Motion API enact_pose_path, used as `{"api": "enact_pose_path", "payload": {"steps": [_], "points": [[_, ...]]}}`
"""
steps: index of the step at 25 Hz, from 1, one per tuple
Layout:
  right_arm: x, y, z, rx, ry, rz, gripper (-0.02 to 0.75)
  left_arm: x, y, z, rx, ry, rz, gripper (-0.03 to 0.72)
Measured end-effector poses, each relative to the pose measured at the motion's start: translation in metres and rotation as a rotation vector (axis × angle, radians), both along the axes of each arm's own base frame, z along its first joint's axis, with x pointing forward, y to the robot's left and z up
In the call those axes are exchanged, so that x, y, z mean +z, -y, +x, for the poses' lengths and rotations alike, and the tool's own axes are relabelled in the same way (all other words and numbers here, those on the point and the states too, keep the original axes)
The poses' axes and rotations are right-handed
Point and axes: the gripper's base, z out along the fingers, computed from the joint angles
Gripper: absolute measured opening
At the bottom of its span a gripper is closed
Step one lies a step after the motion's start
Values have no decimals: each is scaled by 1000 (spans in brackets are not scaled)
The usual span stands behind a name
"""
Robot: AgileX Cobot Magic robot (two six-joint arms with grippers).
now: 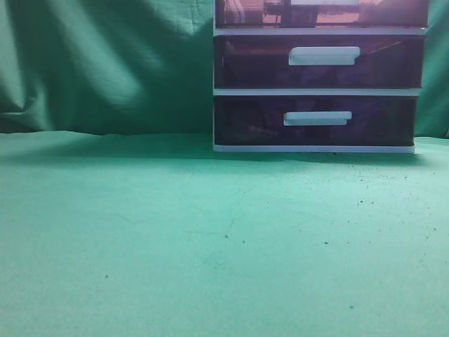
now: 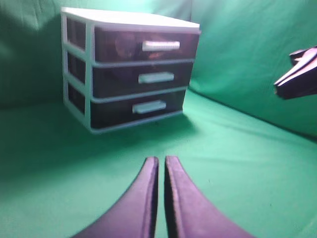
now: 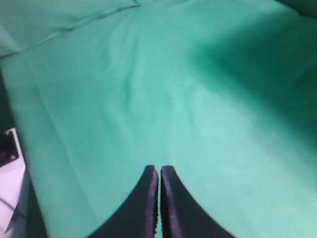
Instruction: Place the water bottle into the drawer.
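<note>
We find the drawer (image 2: 146,45) at the top of a white-framed three-drawer unit (image 2: 88,74) that stands on the green cloth (image 1: 210,239) against a green backdrop (image 1: 105,63); its front is translucent dark purple-brown plastic with a white bar handle (image 2: 161,45), and it sits pushed in, flush with the middle drawer (image 2: 141,78) and the lowest drawer (image 2: 133,108) under it. In the left wrist view a rounded, paler shape shows faintly through the top drawer's front to the left of the handle, but the blur keeps us from telling what it is. In the exterior view the top drawer is cut off by the upper edge, so we see only its lower strip, reddish and lit, while the two lower drawers appear whole and very dark inside. We cannot find the water bottle as a clear object in any of the three views. The left gripper (image 2: 161,161) hangs above the cloth well in front of the unit, its two dark fingers pressed nearly together with nothing between them. The right gripper (image 3: 159,171) points down at bare cloth, fingers likewise closed on nothing. At the right edge of the left wrist view a dark pointed part (image 2: 297,74) juts in, cut off by the frame, most likely the other arm's gripper. A white surface (image 3: 10,198) shows at the lower left of the right wrist view, too cropped to name.
</note>
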Motion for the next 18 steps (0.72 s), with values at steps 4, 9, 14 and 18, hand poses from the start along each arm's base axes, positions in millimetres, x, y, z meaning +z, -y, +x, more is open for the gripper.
{"api": "enact_pose_path", "payload": {"steps": [4, 9, 14, 18], "points": [[-8, 9, -12, 3, -2, -2, 0, -14, 3, 3, 3, -62, 4, 0], [-27, 28, -32, -58, 45, 45, 0, -16, 3, 3, 5, -83, 7, 0], [-33, 44, -52, -78, 97, 103, 0, -30, 4, 6, 14, -137, 56, 0], [-27, 54, -65, -74, 171, 148, 0, -40, 5, 8, 16, -167, 82, 0]]}}
